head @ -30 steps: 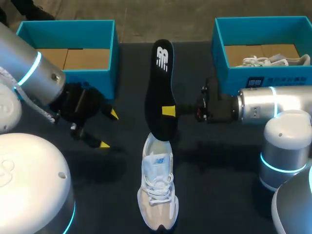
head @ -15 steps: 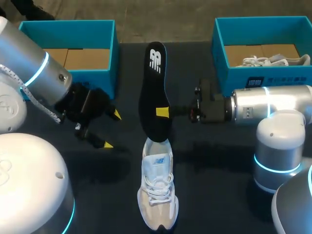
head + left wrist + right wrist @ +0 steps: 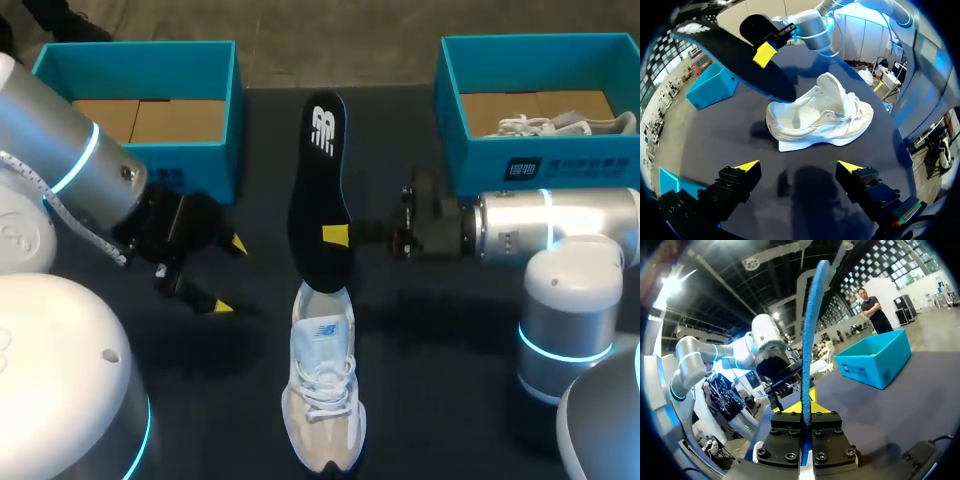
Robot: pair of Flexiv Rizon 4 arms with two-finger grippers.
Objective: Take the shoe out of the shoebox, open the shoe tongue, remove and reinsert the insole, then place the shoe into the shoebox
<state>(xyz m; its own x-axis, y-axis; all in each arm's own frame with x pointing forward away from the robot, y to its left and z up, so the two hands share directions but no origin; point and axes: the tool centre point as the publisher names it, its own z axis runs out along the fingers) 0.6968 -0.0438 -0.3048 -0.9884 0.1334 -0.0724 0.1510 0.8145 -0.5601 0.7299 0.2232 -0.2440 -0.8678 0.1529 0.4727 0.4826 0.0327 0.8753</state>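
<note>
The right hand (image 3: 345,232) is clamped on the insole (image 3: 318,190) — held on edge, its lower end over the heel of the shoe (image 3: 322,390). The shoe stands on the desk (image 3: 440,380). The left hand (image 3: 228,275) — fingers apart — hangs beside it, not touching.

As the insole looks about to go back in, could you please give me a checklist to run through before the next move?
1. Right gripper shut on the insole: ok.
2. Insole's lower end at the heel opening of the shoe: ok in the head view; whether it is already inside, cannot tell.
3. Shoe upright on its sole on the table: ok.
4. Tongue pulled open enough: cannot tell.
5. Shoe held steady: not ok; the left gripper is open and apart from it.
</note>
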